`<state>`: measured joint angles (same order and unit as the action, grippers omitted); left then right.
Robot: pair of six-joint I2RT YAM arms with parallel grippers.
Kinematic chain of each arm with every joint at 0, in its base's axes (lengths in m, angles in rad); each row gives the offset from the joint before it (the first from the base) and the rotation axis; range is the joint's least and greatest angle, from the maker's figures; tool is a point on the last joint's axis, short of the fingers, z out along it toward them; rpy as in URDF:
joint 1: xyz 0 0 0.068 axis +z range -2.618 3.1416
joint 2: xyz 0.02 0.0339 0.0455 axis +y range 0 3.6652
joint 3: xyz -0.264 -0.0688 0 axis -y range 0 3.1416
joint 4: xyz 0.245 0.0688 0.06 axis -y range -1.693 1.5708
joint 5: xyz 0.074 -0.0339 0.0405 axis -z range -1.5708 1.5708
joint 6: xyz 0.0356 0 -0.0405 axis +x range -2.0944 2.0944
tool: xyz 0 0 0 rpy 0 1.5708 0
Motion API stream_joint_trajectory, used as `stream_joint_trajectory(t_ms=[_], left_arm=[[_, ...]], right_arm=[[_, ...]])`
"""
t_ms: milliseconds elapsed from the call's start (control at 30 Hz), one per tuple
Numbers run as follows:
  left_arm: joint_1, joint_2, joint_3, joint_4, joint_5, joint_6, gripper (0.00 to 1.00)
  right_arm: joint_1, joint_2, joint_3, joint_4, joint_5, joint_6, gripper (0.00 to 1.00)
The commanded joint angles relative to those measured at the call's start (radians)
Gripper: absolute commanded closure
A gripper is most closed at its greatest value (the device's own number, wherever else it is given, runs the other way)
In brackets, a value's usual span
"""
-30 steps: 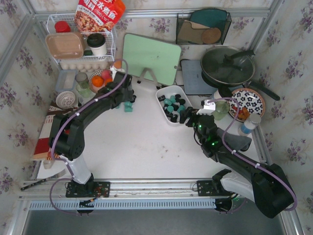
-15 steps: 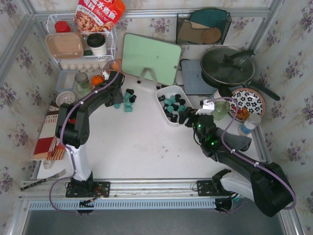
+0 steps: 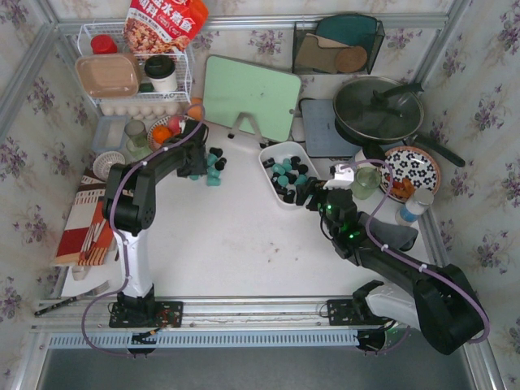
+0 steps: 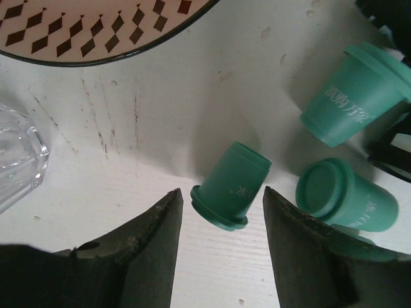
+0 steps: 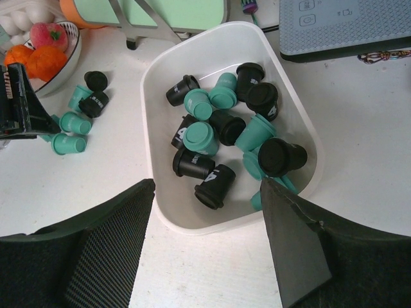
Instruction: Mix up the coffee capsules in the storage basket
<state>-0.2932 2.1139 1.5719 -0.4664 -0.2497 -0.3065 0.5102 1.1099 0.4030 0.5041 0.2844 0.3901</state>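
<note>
The white storage basket [image 3: 269,175] stands at mid-table and holds several teal and black coffee capsules [image 3: 286,171]; the right wrist view shows its wall [image 5: 157,83] and the capsules [image 5: 221,125]. Several loose capsules [image 3: 213,163] lie on the table to its left. My left gripper [image 3: 193,169] is open among them, its jaws either side of a teal capsule [image 4: 232,186] lying on its side, not touching it. Two more teal capsules [image 4: 352,97] lie to the right. My right gripper [image 5: 207,186] is open and empty above the basket's near end, also in the top view [image 3: 305,193].
A fruit bowl [image 3: 166,130] and a glass jar [image 3: 136,138] stand just left of the left gripper. A green cutting board [image 3: 248,96] stands behind the basket. A lidded pan [image 3: 378,110], a patterned plate [image 3: 410,171] and a wire rack [image 3: 134,73] ring the area.
My left gripper has come down among the loose capsules, its jaws now either side of a teal one. The right arm has hardly moved.
</note>
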Motion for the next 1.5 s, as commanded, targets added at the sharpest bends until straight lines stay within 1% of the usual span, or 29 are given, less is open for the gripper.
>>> stream_joint_trajectory(t_ms=[0,333,367,567,800,1033,1167,1300,1467], left_arm=[[0.006,0.016,0.010,0.010,0.027,0.042,0.44],[0.009,0.053,0.023,0.048,0.131,0.155,0.44],[0.009,0.054,0.022,0.047,0.135,0.157,0.48],[0.009,0.038,-0.001,0.059,0.130,0.143,0.62],[0.009,-0.057,-0.089,0.120,0.126,0.103,0.64],[-0.015,-0.244,-0.186,0.254,0.188,0.062,0.65],[-0.059,-0.303,-0.222,0.362,0.288,0.042,0.65],[-0.125,-0.318,-0.237,0.480,0.327,0.038,0.64],[-0.193,-0.274,-0.189,0.580,0.329,0.033,0.64]], right_arm=[[0.001,0.006,0.011,0.032,-0.007,0.000,0.26],[0.001,0.018,0.016,0.030,-0.011,0.000,0.25],[0.001,0.018,0.015,0.029,-0.011,0.001,0.25],[0.000,0.021,0.017,0.030,-0.011,0.001,0.25],[0.001,0.022,0.018,0.028,-0.016,0.000,0.25],[0.001,0.020,0.018,0.026,-0.015,0.003,0.25],[0.000,0.018,0.017,0.027,-0.012,0.001,0.25],[0.001,0.010,0.014,0.025,-0.006,0.006,0.25],[0.001,-0.007,0.006,0.026,0.000,0.010,0.25]])
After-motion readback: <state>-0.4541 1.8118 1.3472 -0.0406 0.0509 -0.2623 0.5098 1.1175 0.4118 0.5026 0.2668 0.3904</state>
